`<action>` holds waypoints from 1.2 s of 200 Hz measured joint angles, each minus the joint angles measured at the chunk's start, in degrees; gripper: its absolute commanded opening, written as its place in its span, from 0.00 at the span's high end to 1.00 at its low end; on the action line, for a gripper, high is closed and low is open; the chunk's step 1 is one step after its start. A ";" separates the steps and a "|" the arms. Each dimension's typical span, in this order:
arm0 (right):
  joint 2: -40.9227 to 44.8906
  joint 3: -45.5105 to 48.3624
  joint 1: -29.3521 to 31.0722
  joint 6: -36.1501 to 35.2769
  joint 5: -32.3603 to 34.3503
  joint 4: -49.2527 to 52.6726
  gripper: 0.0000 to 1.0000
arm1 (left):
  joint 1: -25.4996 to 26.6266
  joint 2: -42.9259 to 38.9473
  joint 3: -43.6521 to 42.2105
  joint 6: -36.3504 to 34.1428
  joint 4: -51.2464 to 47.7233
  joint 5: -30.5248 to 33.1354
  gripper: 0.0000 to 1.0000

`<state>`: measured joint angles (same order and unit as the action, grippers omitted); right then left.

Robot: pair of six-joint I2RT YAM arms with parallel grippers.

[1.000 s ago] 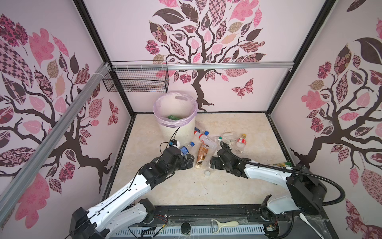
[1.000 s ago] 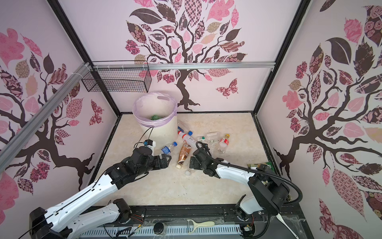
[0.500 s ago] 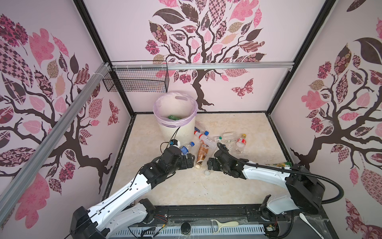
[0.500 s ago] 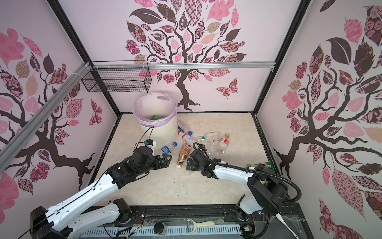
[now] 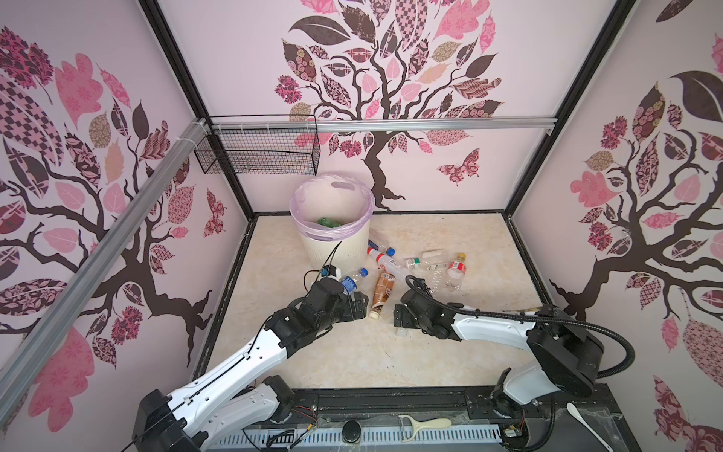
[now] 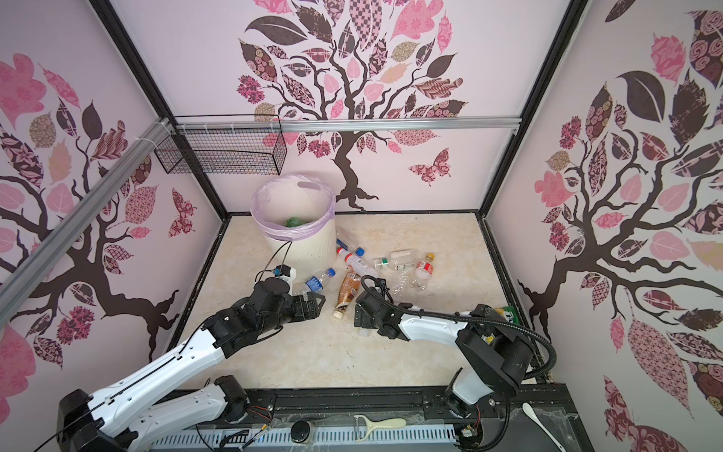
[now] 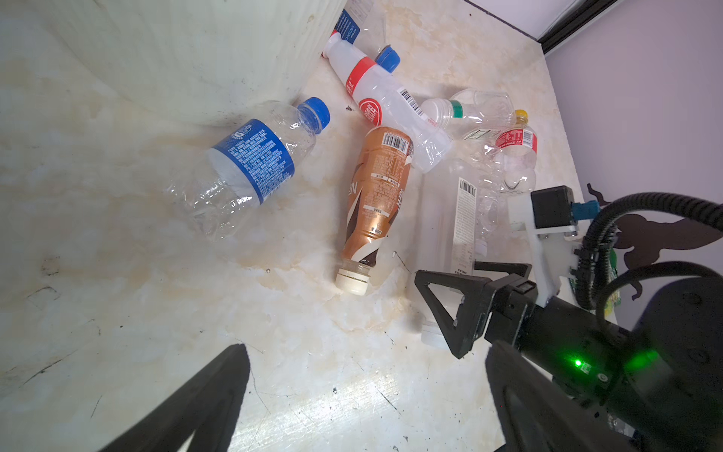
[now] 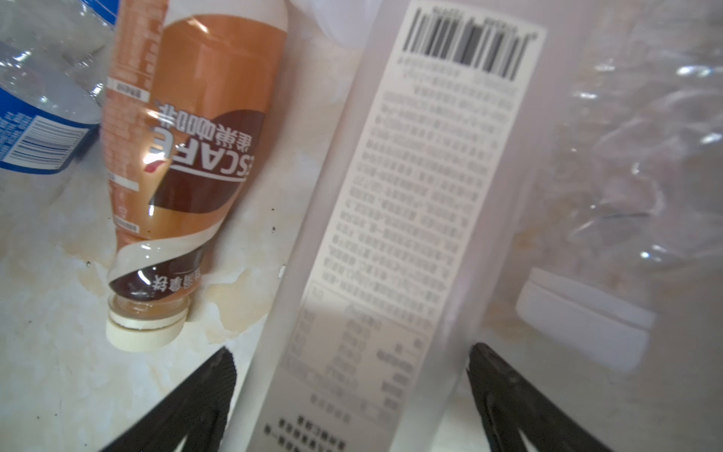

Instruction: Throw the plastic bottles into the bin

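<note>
Several plastic bottles lie on the floor beside the bin, and a green one is inside it. My right gripper is open, its jaws on either side of a frosted clear bottle with a white barcode label; a thin gap shows on one side. A brown-labelled bottle lies next to it. My left gripper stands open over bare floor, short of the brown bottle's cap. A blue-labelled bottle rests against the bin.
Further bottles lie in a loose pile towards the right. A black wire basket hangs on the back wall. A snack packet lies by the right wall. A peeler and a spoon rest on the front ledge.
My right gripper has slid a little left and nearer along the frosted bottle, and its jaws have narrowed slightly. The left arm has barely moved.
</note>
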<state>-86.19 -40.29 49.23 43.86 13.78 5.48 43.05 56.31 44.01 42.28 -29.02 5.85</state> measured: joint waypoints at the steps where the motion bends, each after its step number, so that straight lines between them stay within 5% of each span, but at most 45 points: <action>1: 0.04 0.04 0.00 -0.04 0.02 0.00 0.10 | 0.00 0.07 0.00 -0.02 0.02 0.00 0.02; 147: 4.24 4.24 0.00 -2.49 1.68 0.20 0.44 | 0.02 2.14 0.02 -0.26 0.46 0.33 0.02; 240: 10.08 4.04 0.00 -4.46 1.38 2.84 0.47 | 0.02 3.72 1.16 -0.24 -0.74 0.72 0.02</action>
<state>-76.12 -36.25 49.23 39.40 15.16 8.32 43.07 60.03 45.17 42.04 -29.76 6.57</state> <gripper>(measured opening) 0.592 0.984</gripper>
